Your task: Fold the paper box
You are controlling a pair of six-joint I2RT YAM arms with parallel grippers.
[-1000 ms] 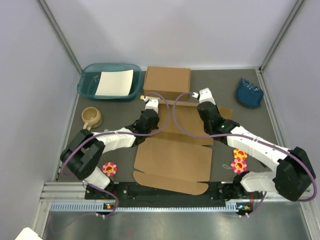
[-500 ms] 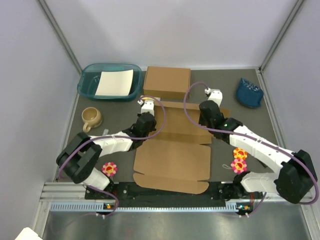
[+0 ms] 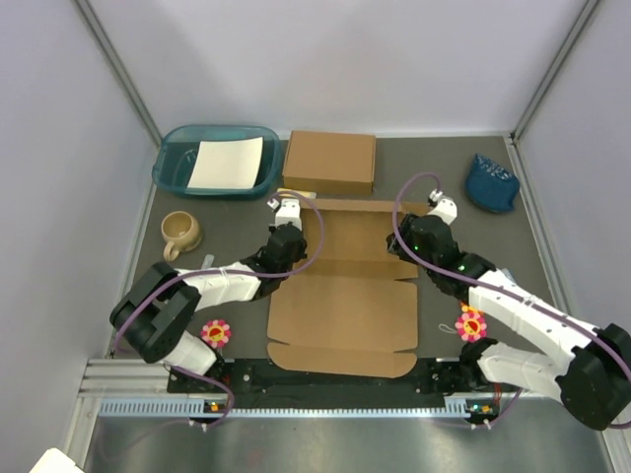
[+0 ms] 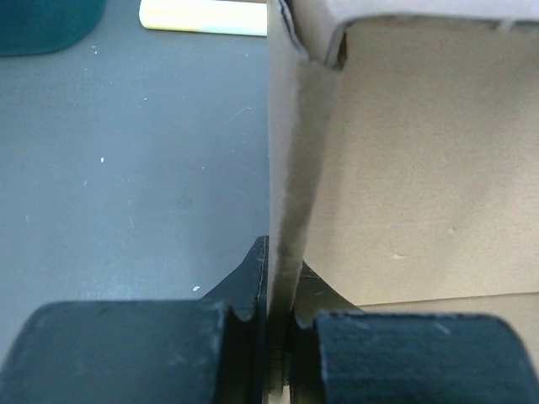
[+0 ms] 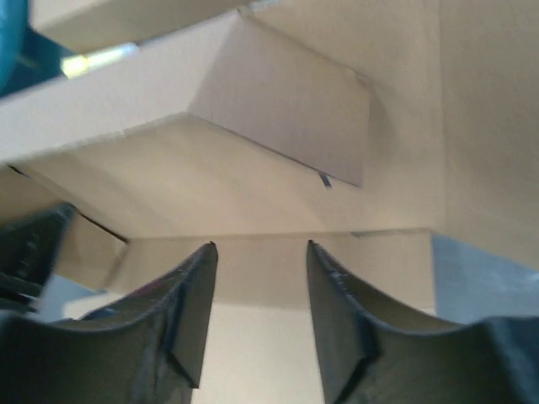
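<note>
The paper box [image 3: 340, 307] lies as a brown die-cut sheet in the middle of the table, its near flaps flat. My left gripper [image 3: 294, 225] is at the sheet's far left side. In the left wrist view that gripper [image 4: 282, 330] is shut on a side flap [image 4: 286, 168] that stands upright, seen edge-on. My right gripper [image 3: 422, 233] is at the sheet's far right corner. In the right wrist view it [image 5: 259, 246] stands open, facing folded cardboard panels [image 5: 278, 126] with nothing between the fingers.
A closed brown box [image 3: 330, 161] stands just behind the sheet. At the back left is a teal tray [image 3: 177, 163] holding a white sheet [image 3: 227, 163]. A tan mug [image 3: 180, 231] sits to the left and a blue cloth object [image 3: 491, 183] at the back right.
My right gripper has turned near the sheet's far right corner and its jaws have opened. The left gripper keeps its grip on the side flap, shifted slightly.
</note>
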